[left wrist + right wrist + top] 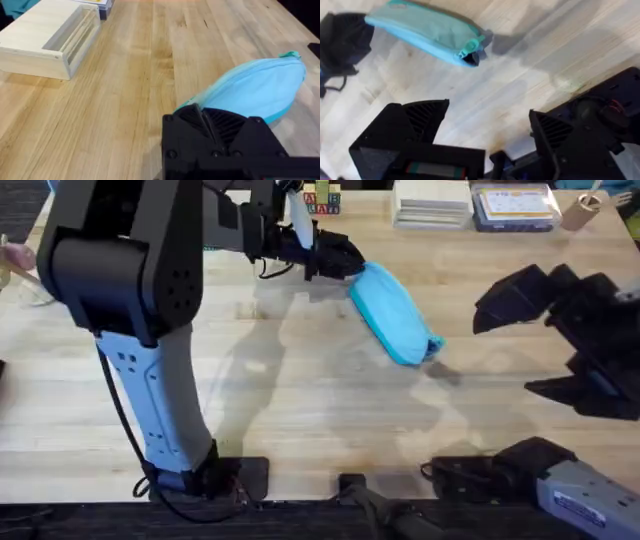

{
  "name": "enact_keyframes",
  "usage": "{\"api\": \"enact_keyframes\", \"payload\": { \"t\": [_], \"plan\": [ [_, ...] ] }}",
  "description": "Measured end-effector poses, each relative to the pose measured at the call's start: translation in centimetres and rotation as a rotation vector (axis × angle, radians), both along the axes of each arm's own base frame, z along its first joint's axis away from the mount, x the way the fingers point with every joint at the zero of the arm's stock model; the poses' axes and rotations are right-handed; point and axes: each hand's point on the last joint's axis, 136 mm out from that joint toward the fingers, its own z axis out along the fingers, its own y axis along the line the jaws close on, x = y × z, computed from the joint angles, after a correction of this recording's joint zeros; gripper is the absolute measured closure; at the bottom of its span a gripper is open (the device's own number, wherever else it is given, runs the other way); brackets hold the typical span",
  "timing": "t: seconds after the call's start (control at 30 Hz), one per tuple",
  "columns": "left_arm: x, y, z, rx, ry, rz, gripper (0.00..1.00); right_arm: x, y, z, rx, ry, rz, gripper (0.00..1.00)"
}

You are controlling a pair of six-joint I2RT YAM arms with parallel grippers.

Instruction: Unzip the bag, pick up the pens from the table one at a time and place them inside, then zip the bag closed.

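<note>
The light blue bag point(392, 315) is held slanted above the table point(300, 400) at centre back, its teal pull tab point(470, 46) at the end nearer my right arm. My left gripper point(345, 260) reaches over from the left and sits at the bag's far end, its black fingers together on the fabric tip point(187, 106). The bag point(255, 87) stretches away from those fingers. My right gripper point(510, 350) hovers open to the right of the bag, a short way from the tab end, with nothing between its fingers point(415, 125). The pens are out of view.
Along the table's back edge stand coloured blocks point(322, 198), a stack of pale boxes point(430, 202) and a blue-lidded case point(515, 205). A light wooden box point(50, 40) sits beyond the left gripper. Bare wood lies in front of the bag.
</note>
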Motion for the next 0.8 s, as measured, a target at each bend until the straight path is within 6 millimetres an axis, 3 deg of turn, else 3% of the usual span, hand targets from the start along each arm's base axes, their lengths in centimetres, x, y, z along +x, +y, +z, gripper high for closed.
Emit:
{"api": "enact_keyframes", "payload": {
  "t": [0.3,0.5,0.8],
  "plan": [
    [0.0,0.0,0.0,0.0,0.0,0.0,0.96,1.2,-0.1,-0.3,0.005,0.001,-0.123,0.007],
    [0.0,0.0,0.0,0.0,0.0,0.0,0.959,2.3,0.5,0.2,0.154,-0.014,-0.469,0.009],
    [0.0,0.0,0.0,0.0,0.0,0.0,0.96,2.7,0.6,0.4,0.215,-0.021,-0.614,0.009]
  ]
}}
